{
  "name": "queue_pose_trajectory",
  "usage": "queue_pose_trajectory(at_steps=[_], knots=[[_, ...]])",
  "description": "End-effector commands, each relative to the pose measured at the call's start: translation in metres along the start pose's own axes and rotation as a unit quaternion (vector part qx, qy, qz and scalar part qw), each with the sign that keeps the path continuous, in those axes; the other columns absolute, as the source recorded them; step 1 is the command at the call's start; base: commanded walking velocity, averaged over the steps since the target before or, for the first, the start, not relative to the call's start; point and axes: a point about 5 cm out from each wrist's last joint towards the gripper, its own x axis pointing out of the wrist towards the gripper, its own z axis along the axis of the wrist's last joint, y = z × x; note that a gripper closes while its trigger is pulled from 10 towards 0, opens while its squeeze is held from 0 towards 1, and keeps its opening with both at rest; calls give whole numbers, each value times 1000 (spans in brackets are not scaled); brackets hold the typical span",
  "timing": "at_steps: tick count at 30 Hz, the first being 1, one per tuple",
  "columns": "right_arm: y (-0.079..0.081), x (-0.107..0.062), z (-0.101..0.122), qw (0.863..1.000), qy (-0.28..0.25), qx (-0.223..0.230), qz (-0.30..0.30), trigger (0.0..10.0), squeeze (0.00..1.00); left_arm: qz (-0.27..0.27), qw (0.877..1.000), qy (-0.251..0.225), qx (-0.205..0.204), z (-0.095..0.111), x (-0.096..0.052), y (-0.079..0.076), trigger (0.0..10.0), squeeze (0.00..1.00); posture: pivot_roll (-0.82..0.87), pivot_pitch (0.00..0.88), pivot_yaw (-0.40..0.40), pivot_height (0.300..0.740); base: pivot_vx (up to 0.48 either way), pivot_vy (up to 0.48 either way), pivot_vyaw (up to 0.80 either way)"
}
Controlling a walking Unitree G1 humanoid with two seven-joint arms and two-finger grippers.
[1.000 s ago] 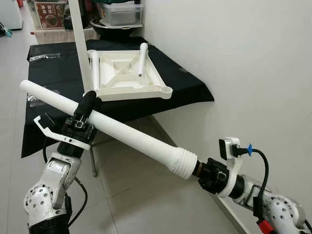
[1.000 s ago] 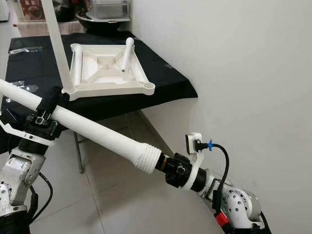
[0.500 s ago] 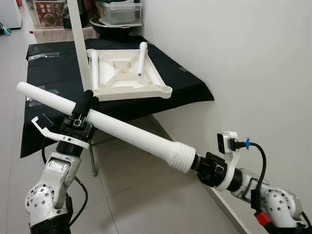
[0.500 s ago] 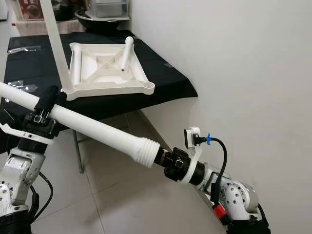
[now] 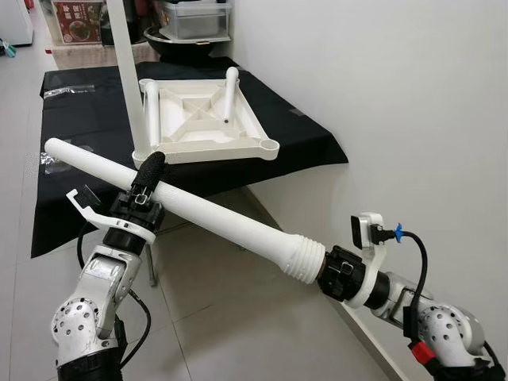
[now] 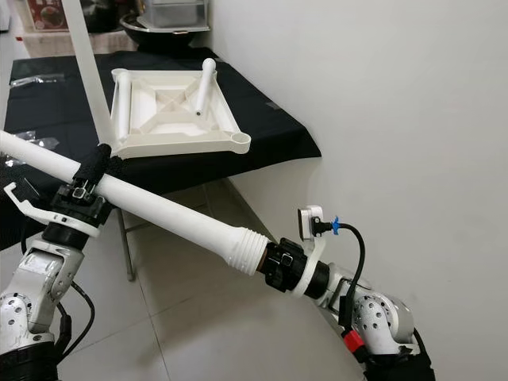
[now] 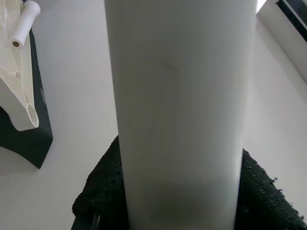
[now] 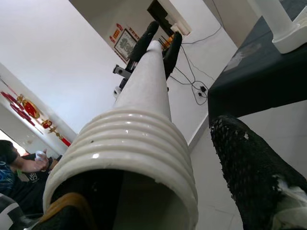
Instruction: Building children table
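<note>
- Two table legs are already fitted to the white plastic tabletop [image 5: 208,119], which lies upside down on a table covered with black cloth [image 5: 87,119]: a tall one [image 5: 127,71] at its near left corner and a short stub [image 5: 231,95] at the far right.
- Ribs in a cross pattern are moulded into the tabletop's underside, and an open round socket [image 5: 271,146] is seen at its near right corner.
- Storage boxes [image 5: 190,17] are stacked behind the table, a plain white wall [image 5: 381,103] runs along the right, and pale floor tiles [image 5: 230,317] lie below.
- One long white leg tube [image 5: 206,216], smooth and round with a ribbed, threaded end [image 5: 302,256], is held slantwise in the air before the table, apart from the tabletop.
- Left gripper [image 5: 148,176] is clenched around the tube near its plain end, its black textured fingers [image 7: 103,189] wrapped on either side.
- Right gripper [image 6: 274,264] is set at the threaded end; one finger [image 8: 249,167] is seen outside the hollow mouth, and whether the end is grasped cannot be told.
</note>
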Motion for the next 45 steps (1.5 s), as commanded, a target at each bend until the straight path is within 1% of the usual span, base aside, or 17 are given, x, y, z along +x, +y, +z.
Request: queue_pose_trajectory(at_steps=[1,12,17,18,22,24,29,30,31,32,33,36,37,38,39,43,45], knots=[[1,-5,0,1000,6,-1,12,10000,0,17,1000,-16,15,8,1,2,10000,0,65,51,-78,740,0,0,0],[-6,-34,-6,999,41,9,-29,10000,0,30,999,-10,33,8,1,1,10000,0,63,50,-80,740,0,0,0],[-14,-44,-4,997,52,5,-59,10000,0,39,997,14,61,6,3,1,10000,0,65,61,-80,740,0,0,0],[-18,-54,-1,994,73,-10,-84,10000,0,42,996,18,73,7,3,1,0,0,67,66,-77,740,0,0,0],[-21,-62,-2,989,105,-34,-102,10000,0,38,996,12,73,9,1,0,0,0,65,65,-77,740,0,0,0],[-27,-70,-8,979,147,-46,-130,10000,0,40,996,19,81,10,1,0,0,0,63,58,-81,740,0,0,0],[-37,-81,-4,961,195,-89,-174,10000,0,43,992,55,107,11,2,0,0,0,64,53,-80,740,0,0,0],[-41,-84,3,957,198,-102,-186,10000,0,40,988,81,125,9,3,0,4431,0,69,44,-79,740,0,0,0],[-43,-85,7,955,199,-109,-193,10000,0,38,985,98,138,7,4,1,4431,0,69,44,-79,740,0,0,0],[-46,-86,17,951,191,-127,-207,10000,0,28,977,128,166,4,5,-1,10000,0,73,35,-80,740,0,0,0],[-49,-86,26,948,180,-140,-221,10000,0,19,971,152,185,2,6,-2,10000,0,72,33,-80,740,0,0,0],[-52,-86,32,946,174,-150,-230,10000,0,14,966,166,197,1,7,-2,10000,0,72,33,-80,740,0,0,0],[-58,-74,63,935,123,-202,-262,10000,0,-22,946,232,224,-4,12,-9,10000,0,72,18,-75,740,0,0,0],[-58,-74,63,935,123,-202,-262,10000,0,-22,946,232,224,-4,12,-9,10000,0,72,18,-75,740,0,0,0],[-54,-56,80,940,86,-225,-243,10000,0,-45,933,267,236,-6,17,-13,10000,0,70,10,-72,740,0,0,0],[-42,-37,84,956,70,-221,-179,10000,0,-60,929,275,240,-7,24,-18,10000,0,70,10,-72,740,0,0,0],[-25,-14,82,970,70,-214,-88,10000,0,-98,921,292,238,-14,34,-27,10000,0,70,3,-70,740,0,0,0]])
